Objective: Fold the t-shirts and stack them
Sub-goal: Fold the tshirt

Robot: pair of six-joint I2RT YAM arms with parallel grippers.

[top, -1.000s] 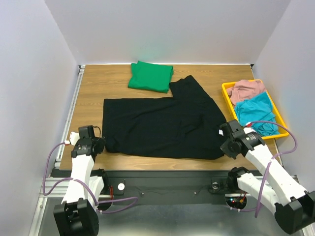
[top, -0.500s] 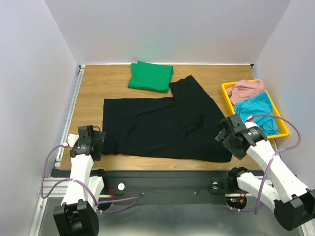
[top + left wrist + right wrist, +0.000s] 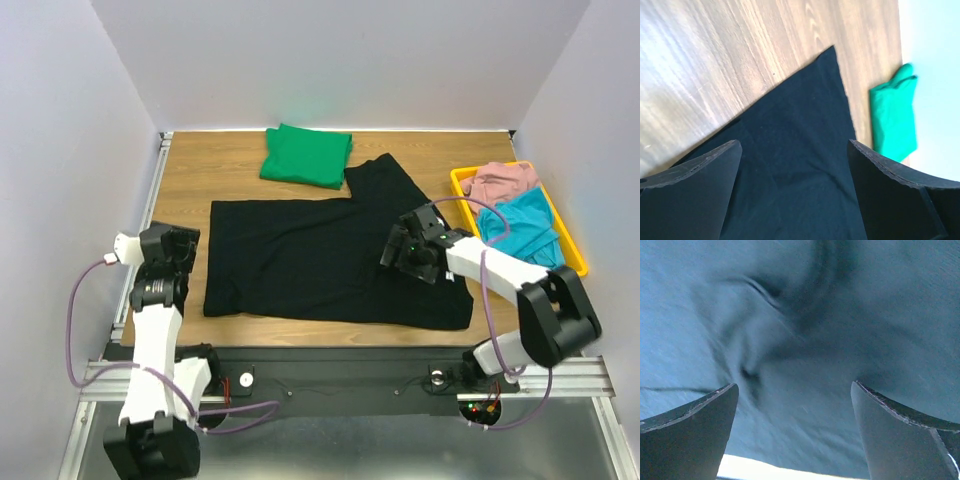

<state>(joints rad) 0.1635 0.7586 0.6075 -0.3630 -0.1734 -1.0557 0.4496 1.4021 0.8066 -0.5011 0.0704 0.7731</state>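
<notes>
A large black t-shirt lies spread flat across the middle of the wooden table, one sleeve sticking out toward the far right. A folded green t-shirt lies at the far edge; it also shows in the left wrist view. My left gripper hovers open just off the black shirt's left edge, with black cloth below its spread fingers. My right gripper is open above the shirt's right half, and wrinkled black cloth fills its view. Neither holds anything.
A yellow tray at the right edge holds a pink cloth and a teal cloth. White walls close in the table on the left, far and right sides.
Both grippers opened and let go of the black shirt's near corners. The left one rose and moved away along the left edge. The right one swung inward over the shirt.
</notes>
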